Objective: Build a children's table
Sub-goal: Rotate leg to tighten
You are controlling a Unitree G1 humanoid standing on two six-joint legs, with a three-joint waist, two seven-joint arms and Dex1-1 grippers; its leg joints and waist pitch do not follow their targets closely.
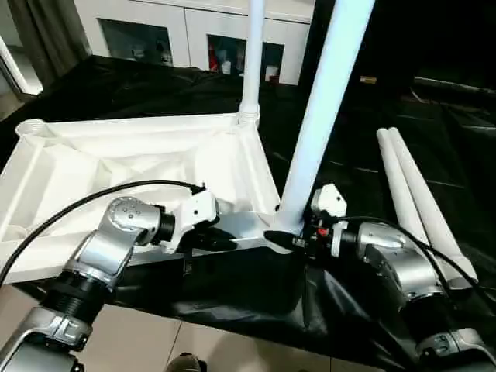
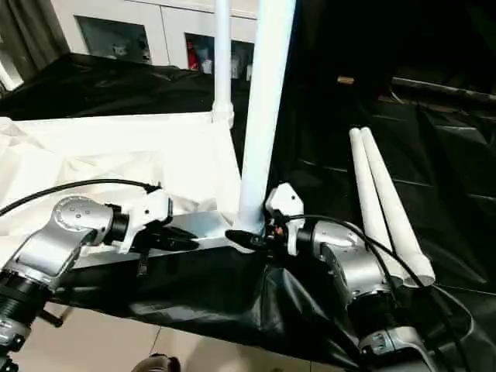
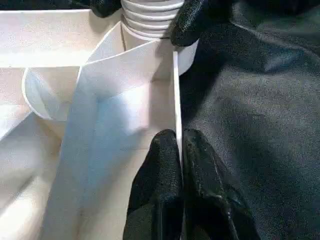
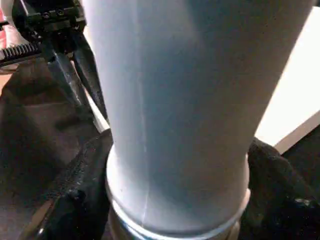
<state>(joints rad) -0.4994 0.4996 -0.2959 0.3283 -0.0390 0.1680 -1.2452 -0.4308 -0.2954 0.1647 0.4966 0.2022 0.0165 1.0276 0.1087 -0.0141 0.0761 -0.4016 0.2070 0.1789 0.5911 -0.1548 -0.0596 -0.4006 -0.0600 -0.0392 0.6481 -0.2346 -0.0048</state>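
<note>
Left wrist view: left gripper (image 3: 180, 150) pinches the white plastic tabletop's rim (image 3: 176, 90); right gripper (image 1: 288, 238) spans the upright white tube leg (image 1: 322, 116), top centre.

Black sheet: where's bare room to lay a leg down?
Bare black sheet lies between the tabletop and the cabinet, and between the near upright leg and the two loose legs. The near corner is crowded with both tools.

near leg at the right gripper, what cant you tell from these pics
- Near leg: its upper end is cut off by the top edge in both eye views.
- Its seat in the corner socket: covered by the right gripper in the eye views.
- Far leg: also cut off at the top.
- Cabinet contents: too small to identify.
</note>
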